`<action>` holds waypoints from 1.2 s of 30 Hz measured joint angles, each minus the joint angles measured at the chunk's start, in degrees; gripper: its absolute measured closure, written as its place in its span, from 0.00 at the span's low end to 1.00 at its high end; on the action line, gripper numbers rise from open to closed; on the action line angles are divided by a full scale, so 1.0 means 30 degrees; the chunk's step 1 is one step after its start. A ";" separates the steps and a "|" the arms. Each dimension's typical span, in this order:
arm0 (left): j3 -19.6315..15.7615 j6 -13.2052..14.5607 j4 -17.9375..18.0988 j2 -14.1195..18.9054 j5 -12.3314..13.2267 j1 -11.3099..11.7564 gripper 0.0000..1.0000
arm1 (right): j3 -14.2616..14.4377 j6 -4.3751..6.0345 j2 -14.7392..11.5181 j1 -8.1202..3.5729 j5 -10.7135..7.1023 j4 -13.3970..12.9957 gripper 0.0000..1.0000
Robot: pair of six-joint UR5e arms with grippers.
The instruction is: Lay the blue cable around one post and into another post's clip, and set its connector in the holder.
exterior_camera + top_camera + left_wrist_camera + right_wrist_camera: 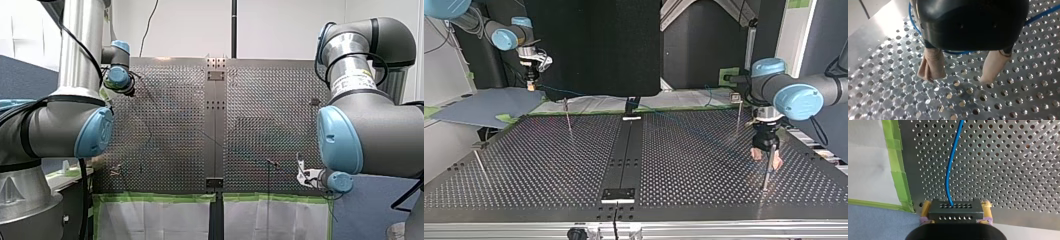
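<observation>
My right gripper [956, 206] is clenched on the black connector [956, 212], with its yellow pads [926, 207] pressed against either end of the block. It holds the connector over the table's edge, beside the green tape [899, 177]. The blue cable [949, 170] leaves the connector's face and runs ahead over the perforated table [1010, 157]. My left gripper [960, 77] is released. Its beige pads [933, 66] are spread apart just above the plate, and the left wrist view shows nothing between them. The cable passes under the gripper body, behind the fingers. In the top view a thin post [767, 175] stands close to that gripper; whether it sits between the fingers cannot be told. Another post [568, 117] stands near the far edge, at the top view's left.
</observation>
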 joint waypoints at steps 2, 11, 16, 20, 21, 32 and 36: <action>-0.0124 -0.0314 0.0084 0.0039 -0.0024 0.0040 0.00 | 0.0007 0.0145 0.0002 -0.0006 -0.0007 -0.0015 0.72; -0.1072 -0.1769 0.1030 0.0733 -0.0034 0.0260 0.00 | 0.0018 0.0272 0.0002 -0.0004 -0.0075 0.0049 0.72; -0.1684 -0.2637 0.1888 0.1024 0.0198 0.0333 0.00 | 0.0022 0.0275 -0.0001 0.0052 -0.0082 0.0107 0.72; -0.1799 -0.3267 0.2514 0.1065 0.0528 0.0324 0.00 | 0.0023 0.0275 -0.0004 0.0069 -0.0083 0.0116 0.72; -0.1812 -0.3478 0.2684 0.1072 0.0617 0.0319 0.00 | 0.0023 0.0275 -0.0005 0.0070 -0.0084 0.0117 0.72; -0.1514 -0.5319 0.2440 0.1447 0.0074 0.0306 0.00 | 0.0022 0.0275 0.0002 0.0127 -0.0084 0.0067 0.72; -0.1020 -0.6085 0.1699 0.1456 -0.0667 0.0253 0.00 | 0.0020 0.0275 0.0001 0.0144 -0.0081 0.0055 0.72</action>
